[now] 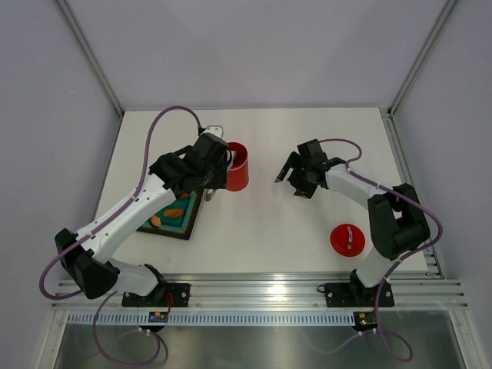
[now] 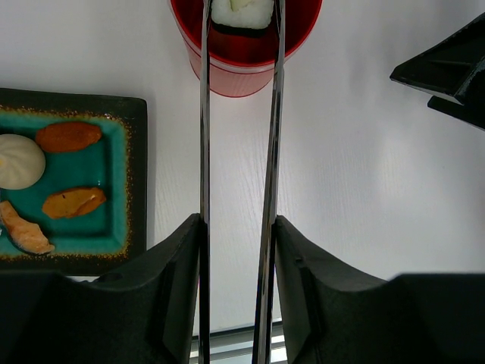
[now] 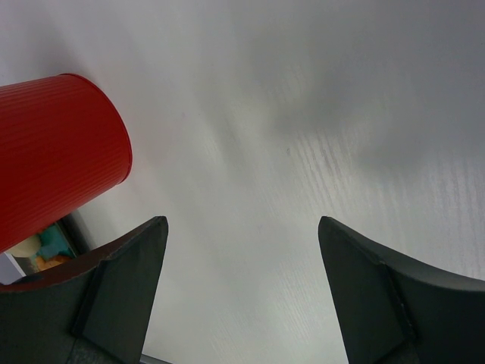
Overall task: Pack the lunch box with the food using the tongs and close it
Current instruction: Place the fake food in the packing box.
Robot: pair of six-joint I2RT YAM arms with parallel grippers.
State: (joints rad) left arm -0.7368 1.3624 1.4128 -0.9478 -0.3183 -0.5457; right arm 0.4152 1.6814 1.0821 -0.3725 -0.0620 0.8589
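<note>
**Tongs at the lunch box mouth, right gripper standing wide**

The left gripper (image 2: 239, 235) is pressed in on the tongs (image 2: 204, 152), one finger against each thin strip. The strips run straight out to the lunch box (image 1: 238, 165), where they pinch a white-and-green roll piece (image 2: 241, 11) with a dark band. That piece sits within the outline of the red rim.

The right gripper (image 3: 239, 250) is spread wide with nothing between its fingers. It hangs to the right of the lunch box, with a strip of white table (image 1: 269, 231) between them.

The black tray (image 2: 140, 182) lies left of the lunch box and nearer the arm bases. Its corner is near the red wall without touching it. On its teal mat lie a round cream ball (image 2: 19, 161), two orange pieces (image 2: 68, 136) and a pale salmon-coloured strip (image 2: 23, 231).

The lid (image 1: 347, 240) lies flat well to the right of the lunch box, beside the right arm and close to the table's near edge.

The tong tips and the top of the roll piece are cut off by the upper edge of the left wrist view, so whether the piece is down inside the lunch box or above its rim cannot be told. From above, the left wrist covers the tongs and the tray's far side. The right wrist view shows only the ribbed red side of the lunch box, cut off at the left.
</note>
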